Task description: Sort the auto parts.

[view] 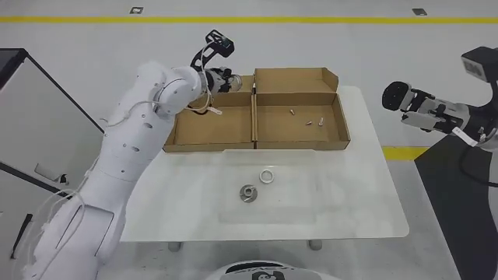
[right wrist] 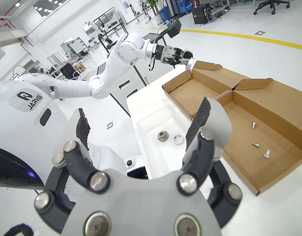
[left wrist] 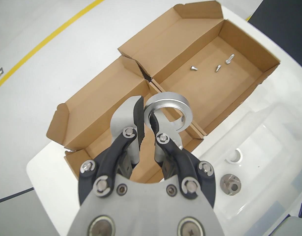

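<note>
Auto parts are sitting in three spots in the top view, taking the far edge of the table (view: 366, 202) as twelve o'clock. The left gripper (view: 227, 82) is clenching a metal ring (view: 233, 84) in the air above the far right corner of the left box (view: 210, 128), at about eleven o'clock. Three bolts (view: 309, 121) are lying on the floor of the right box (view: 288, 132). A white ring (view: 267, 176) and a grey hub (view: 248, 194) are lying just beside each other toward six o'clock. The tray they are lying in is showing between them and the boxes, and open tabletop out to the three o'clock edge. The right gripper (view: 395, 96) is hanging beyond that edge, well apart from every part.

The left wrist view is giving the grasp up close, where the top view is too small to tell. One of the fingers (left wrist: 153, 124) is sitting inside the bore of the metal ring (left wrist: 171, 98) and the other outside its wall, pinching it. Below, the left box (left wrist: 96, 116) and right box (left wrist: 209, 92) are touching along one shared wall, with flaps standing up on their far sides.

The right wrist view is showing the right gripper (right wrist: 143, 109) released, its fingers spread wide. Past them the grey hub (right wrist: 162, 135) and white ring (right wrist: 178, 139) are lying side by side. Farther off, the left gripper (right wrist: 184, 57) is holding the metal ring (right wrist: 190, 63) over the left box's corner.
</note>
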